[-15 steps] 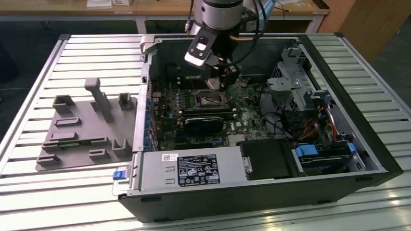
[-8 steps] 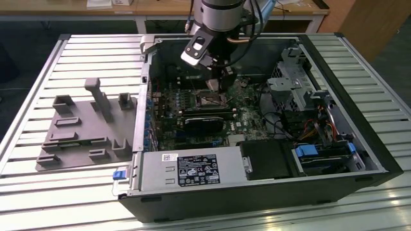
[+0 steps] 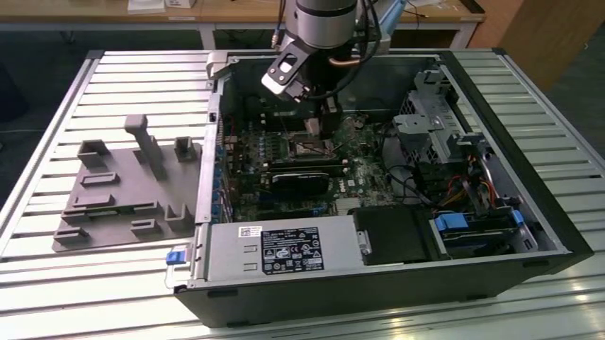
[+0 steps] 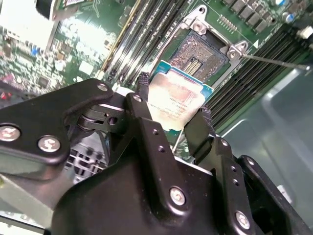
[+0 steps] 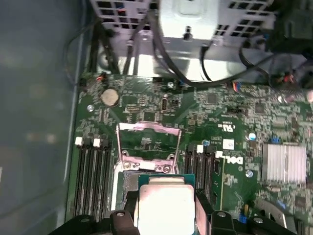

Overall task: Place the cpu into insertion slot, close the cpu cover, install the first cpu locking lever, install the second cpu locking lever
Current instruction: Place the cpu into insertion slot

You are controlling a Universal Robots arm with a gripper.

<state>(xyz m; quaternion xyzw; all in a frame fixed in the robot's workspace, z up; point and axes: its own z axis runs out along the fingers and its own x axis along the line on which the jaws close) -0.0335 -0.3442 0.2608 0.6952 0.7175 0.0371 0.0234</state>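
My gripper [image 4: 173, 100] is shut on the cpu [image 4: 178, 98], a pale square chip on a green carrier edge, pinched by the black fingers [image 4: 143, 90] on two opposite sides. The chip hangs slightly tilted just above and beside the insertion slot [image 4: 198, 56], whose gold contact field lies bare. In the first wrist view the cpu [image 5: 166, 205] sits between the fingers, with the cpu cover [image 5: 149, 127] standing swung open beyond it. A thin locking lever [image 4: 274, 62] sticks out from one socket corner. In the exterior view the gripper [image 3: 321, 134] is low inside the case over the socket [image 3: 307, 147].
Memory slots [image 5: 93, 166] flank the socket on both sides. A silver finned heatsink [image 5: 283, 164], a drive cage [image 3: 435, 120] with cables and a power supply [image 3: 279, 248] crowd the case. A grey fixture plate [image 3: 123, 191] lies on the table at the exterior view's left.
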